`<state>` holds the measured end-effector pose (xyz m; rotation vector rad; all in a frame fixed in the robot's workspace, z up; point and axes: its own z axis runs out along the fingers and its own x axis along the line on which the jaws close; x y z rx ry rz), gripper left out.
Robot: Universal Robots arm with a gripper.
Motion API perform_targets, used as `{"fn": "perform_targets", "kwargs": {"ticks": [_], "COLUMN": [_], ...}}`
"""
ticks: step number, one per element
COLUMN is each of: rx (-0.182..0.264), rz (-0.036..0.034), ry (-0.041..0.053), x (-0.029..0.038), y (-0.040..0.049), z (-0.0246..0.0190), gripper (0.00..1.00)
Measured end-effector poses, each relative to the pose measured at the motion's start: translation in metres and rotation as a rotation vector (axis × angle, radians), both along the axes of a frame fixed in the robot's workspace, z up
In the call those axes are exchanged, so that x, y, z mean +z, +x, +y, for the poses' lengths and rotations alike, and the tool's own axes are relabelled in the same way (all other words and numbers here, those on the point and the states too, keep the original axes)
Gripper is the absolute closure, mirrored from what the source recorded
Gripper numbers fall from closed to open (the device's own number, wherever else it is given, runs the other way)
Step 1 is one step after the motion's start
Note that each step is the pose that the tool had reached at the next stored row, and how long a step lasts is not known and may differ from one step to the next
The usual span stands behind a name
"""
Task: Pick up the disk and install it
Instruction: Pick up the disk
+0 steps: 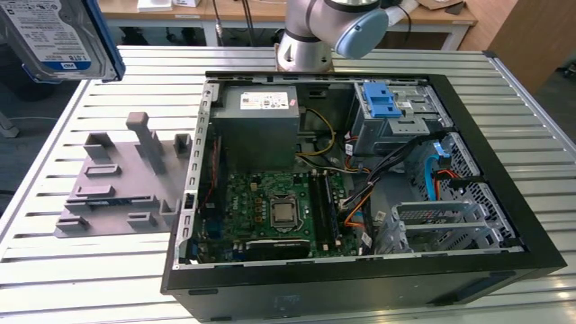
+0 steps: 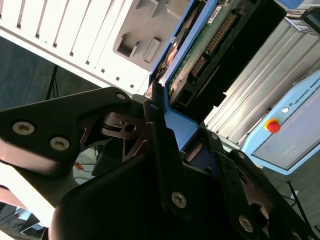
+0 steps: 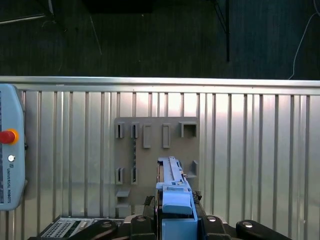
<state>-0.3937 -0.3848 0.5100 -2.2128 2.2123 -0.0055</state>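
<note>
Lifted high at the exterior view's left, the disk point(image 1: 56, 37) is pinched by its blue rail in the gripper point(image 2: 177, 120), clear of the grey holder point(image 1: 112, 182); the open computer case point(image 1: 360, 277) sits rightward.

1. Exterior view: the disk point(image 1: 54, 34) sits at the upper corner on the exterior view's left, its top and one side cut off by the picture's edges. Its label print is too small to tell.
2. The arm point(image 1: 328, 30) is cropped by the top edge.
3. The case point(image 1: 360, 290) nearly reaches the bottom edge, and cables hide the floor beside its drive bay point(image 1: 396, 111).
4. Second wrist view: the gripper point(image 2: 180, 112) covers the disk's near end, and the far end leaves the top edge. Where the fingers point(image 2: 162, 145) meet the blue rail is hidden.
5. The pendant point(image 2: 287, 135) is cut by the picture's edge in both wrist views.
6. First wrist view: the disk, seen edge-on, hides part of the grey fixture point(image 3: 150, 145).
</note>
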Motion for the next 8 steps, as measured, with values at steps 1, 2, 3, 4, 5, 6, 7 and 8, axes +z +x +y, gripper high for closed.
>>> {"fn": "perform_targets", "kwargs": {"ticks": [1, 2, 3, 4, 5, 6, 7, 8], "rx": [0.000, 0.000, 0.000, 0.000, 0.000, 0.000, 0.000, 0.000], "rz": [0.0001, 0.0001, 0.0000, 0.0000, 0.0000, 0.0001, 0.0001, 0.0001], "ry": [0.0000, 0.0000, 0.0000, 0.0000, 0.0000, 0.0000, 0.0000, -0.0001], "x": [0.0000, 0.0000, 0.0000, 0.0000, 0.0000, 0.0000, 0.0000, 0.0001], "y": [0.0017, 0.0031, 0.0045, 0.0058, 0.0073, 0.0087, 0.0102, 0.0118], "z": [0.0000, -0.0001, 0.0000, -0.0001, -0.0001, -0.0001, -0.0001, -0.0001], "gripper": [0.64, 0.64, 0.64, 0.64, 0.64, 0.64, 0.64, 0.64]}}
